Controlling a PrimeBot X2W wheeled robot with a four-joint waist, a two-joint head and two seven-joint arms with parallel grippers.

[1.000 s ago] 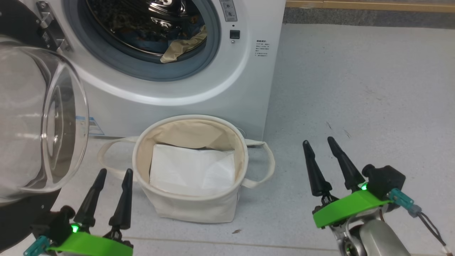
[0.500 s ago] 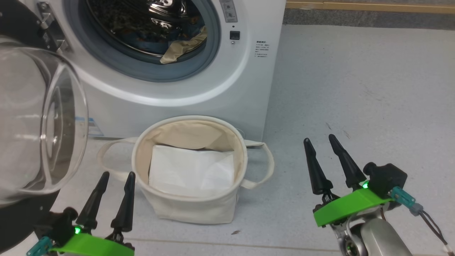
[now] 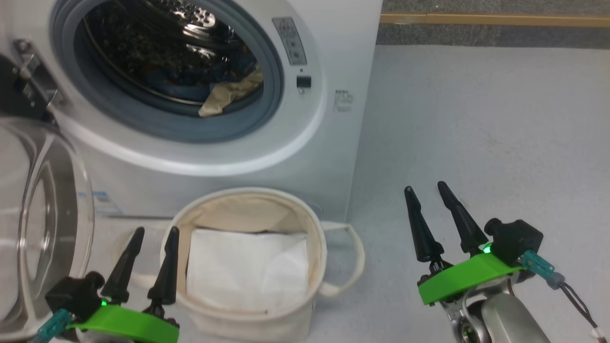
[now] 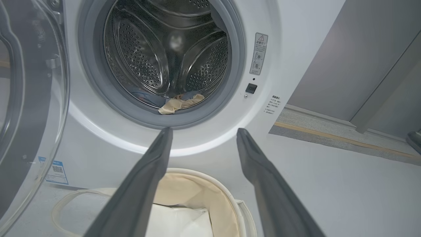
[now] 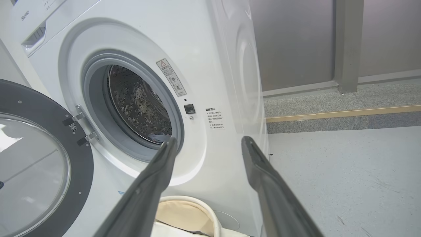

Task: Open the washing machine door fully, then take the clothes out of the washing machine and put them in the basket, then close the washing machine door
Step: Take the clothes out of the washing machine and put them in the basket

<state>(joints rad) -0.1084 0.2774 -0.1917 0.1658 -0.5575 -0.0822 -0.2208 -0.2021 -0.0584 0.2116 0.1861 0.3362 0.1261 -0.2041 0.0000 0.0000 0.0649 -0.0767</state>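
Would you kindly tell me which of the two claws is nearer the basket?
The left claw, its tips close by the rim of the basket; the right claw stands farther off over bare floor.

Washing machine mouth (image 3: pixel 190 136) clear; door (image 3: pixel 43 228) aside left, basket (image 3: pixel 248 326) below.

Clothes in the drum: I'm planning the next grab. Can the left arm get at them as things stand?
Probably yes: the door is swung aside, nothing stands between, and the open left end effector points toward the clothes.
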